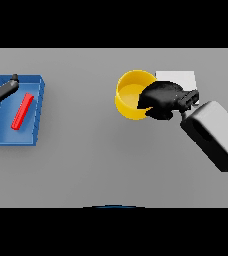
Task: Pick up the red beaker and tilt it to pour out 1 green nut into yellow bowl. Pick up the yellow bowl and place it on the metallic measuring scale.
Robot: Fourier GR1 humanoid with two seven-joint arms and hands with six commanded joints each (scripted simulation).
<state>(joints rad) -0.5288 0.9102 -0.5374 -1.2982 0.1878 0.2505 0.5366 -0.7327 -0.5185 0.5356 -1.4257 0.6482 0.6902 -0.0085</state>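
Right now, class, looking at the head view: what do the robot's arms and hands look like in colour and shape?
The right arm is a chunky, rounded casing in pale grey and white, ending in a darker wrist piece. The right hand is black and bulky, with thick fingers. The left hand at the view's left edge is dark grey to black, with slim, rod-like fingers. No cables or markings show.

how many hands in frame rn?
2. Left hand at far left over the blue tray; right hand on the yellow bowl rim, by the scale.
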